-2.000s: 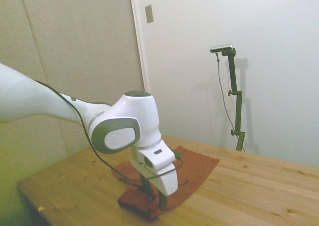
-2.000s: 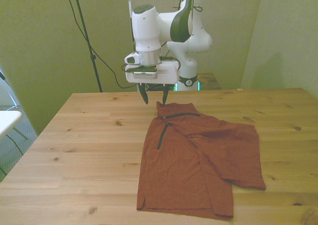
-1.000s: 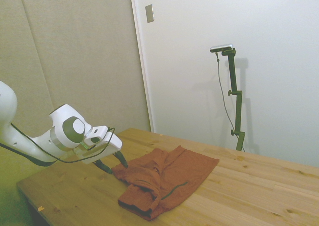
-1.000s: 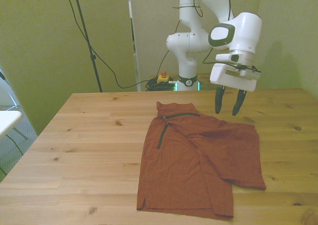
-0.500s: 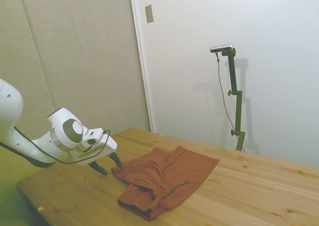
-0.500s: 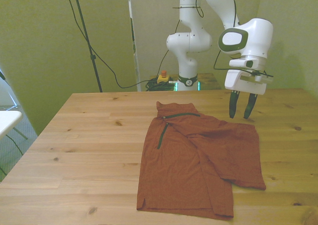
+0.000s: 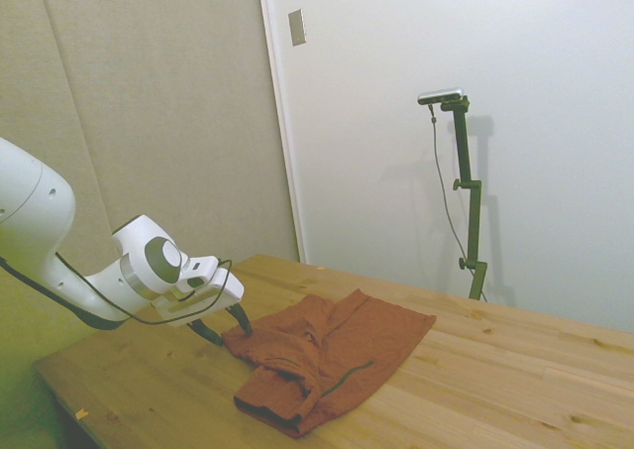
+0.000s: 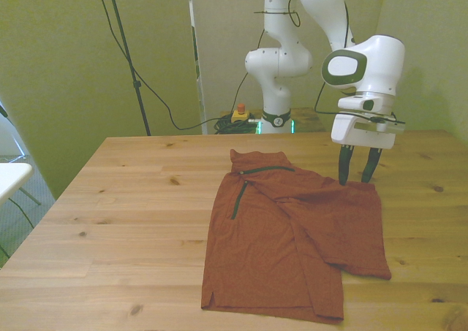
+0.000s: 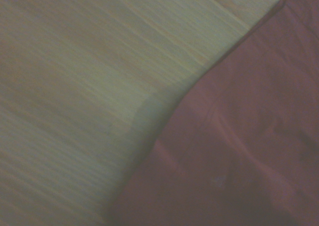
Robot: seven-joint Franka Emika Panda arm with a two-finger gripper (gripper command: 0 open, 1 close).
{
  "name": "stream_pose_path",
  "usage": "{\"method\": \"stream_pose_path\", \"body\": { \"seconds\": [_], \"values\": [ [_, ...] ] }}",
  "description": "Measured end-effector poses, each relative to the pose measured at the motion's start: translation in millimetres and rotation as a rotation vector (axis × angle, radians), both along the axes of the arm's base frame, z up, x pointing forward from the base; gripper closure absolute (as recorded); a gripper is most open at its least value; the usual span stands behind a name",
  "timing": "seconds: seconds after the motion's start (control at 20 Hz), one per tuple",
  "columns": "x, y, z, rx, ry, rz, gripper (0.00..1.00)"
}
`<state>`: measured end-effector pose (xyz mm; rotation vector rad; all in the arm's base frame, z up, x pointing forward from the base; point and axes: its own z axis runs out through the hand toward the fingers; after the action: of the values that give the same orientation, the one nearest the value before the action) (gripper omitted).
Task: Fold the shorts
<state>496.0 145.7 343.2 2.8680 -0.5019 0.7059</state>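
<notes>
The rust-red shorts (image 8: 292, 236) lie spread flat on the wooden desk (image 8: 110, 221), hems toward the near edge and the waistband with its dark zipper line toward the far side. One leg overlaps the other in a wrinkled diagonal. Just beyond, at the far corner on the front view's right, the white arm's gripper (image 8: 357, 172) hangs with its jaws apart, tips pointing down over the fabric's edge; whether they touch the cloth cannot be told. The wrist view shows that edge (image 9: 239, 136) meeting bare wood. The likely risk: the jaws may close on only one layer, or miss the thin edge and pinch wood, so the lift would drag the garment rather than fold it. Nothing on the desk blocks the sweep; behind it run loose black cables (image 8: 146, 90).
</notes>
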Motion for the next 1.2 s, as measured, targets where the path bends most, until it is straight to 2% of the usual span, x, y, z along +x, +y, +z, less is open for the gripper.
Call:
{"method": "stream_pose_path", "body": {
  "seconds": [0.4,1.2],
  "values": [
    [13,-6,-2,0.013,0.001,-0.016,1.0],
    [16,-5,-10,0.019,0.016,-0.015,1.0]
  ]
}}
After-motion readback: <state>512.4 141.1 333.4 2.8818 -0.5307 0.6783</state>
